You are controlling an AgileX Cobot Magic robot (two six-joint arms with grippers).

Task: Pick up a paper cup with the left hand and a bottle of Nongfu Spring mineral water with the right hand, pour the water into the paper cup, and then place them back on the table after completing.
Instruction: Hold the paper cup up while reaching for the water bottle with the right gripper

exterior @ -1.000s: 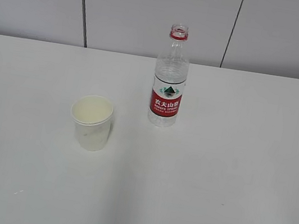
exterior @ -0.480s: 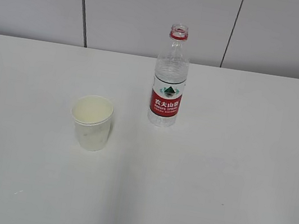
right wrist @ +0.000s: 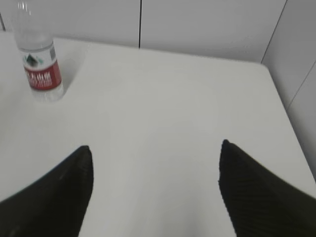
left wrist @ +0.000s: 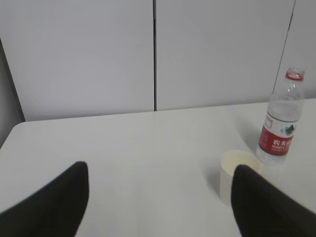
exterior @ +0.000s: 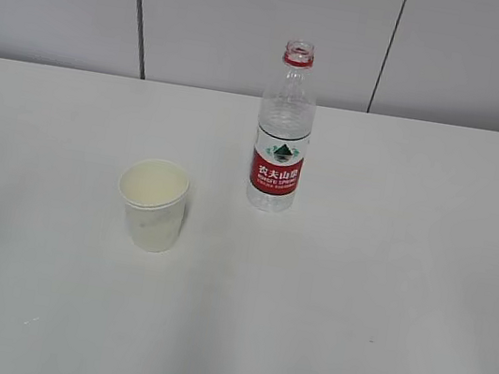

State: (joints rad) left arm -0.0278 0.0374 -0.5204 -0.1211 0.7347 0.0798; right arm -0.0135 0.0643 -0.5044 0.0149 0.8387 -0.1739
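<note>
An uncapped bottle (exterior: 283, 131) stands upright on the white surface (exterior: 407, 269); a paper cup (exterior: 153, 203) sits apart, nearer and leftward.

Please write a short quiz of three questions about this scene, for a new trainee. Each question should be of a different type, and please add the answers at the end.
1. True or false: the bottle has its cap on.
2. Multiple choice: in the exterior view, the paper cup stands
A) right of the bottle and further back
B) left of the bottle and nearer the camera
C) touching the bottle
3. Fill in: the left pincer and the right pincer are both ____ and hold nothing.

Key
1. False: the neck is open, with only a red ring below it.
2. B; both stand upright and apart on the table.
3. Open.
</note>
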